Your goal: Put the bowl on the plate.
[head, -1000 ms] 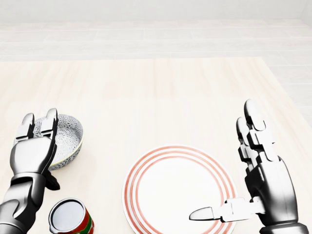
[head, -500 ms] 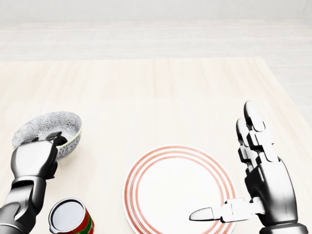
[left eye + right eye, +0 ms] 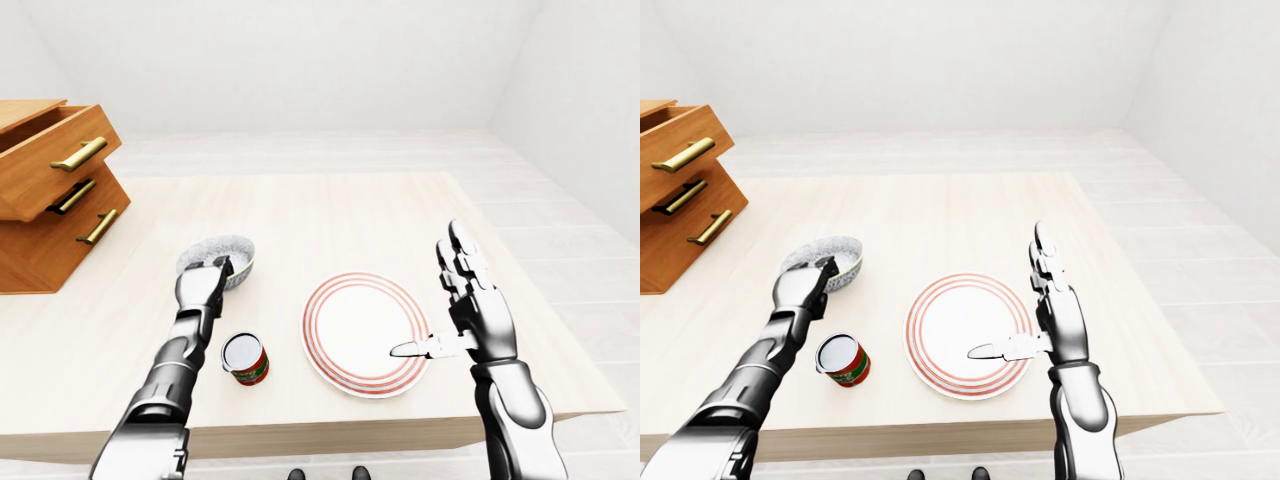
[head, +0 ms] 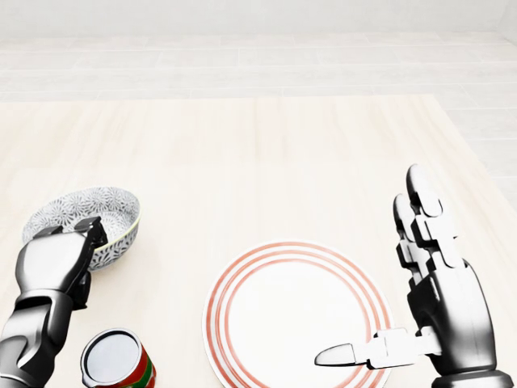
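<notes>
Bowl [image 4: 109,208] rim in curled left hand [image 4: 55,263]

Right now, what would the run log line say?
left hand: shut on bowl | right hand: open, right of plate | plate: no bowl yet

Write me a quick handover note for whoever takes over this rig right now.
Left hand: closed on the grey patterned ceramic bowl's rim.
Right hand: open, thumb overlapping the red-ringed white plate's right edge in the head view.
Bowl is left of the plate, apart from it; red tin can below the bowl in that view.
Done: bowl grasped. Left: move it onto the plate.
</notes>
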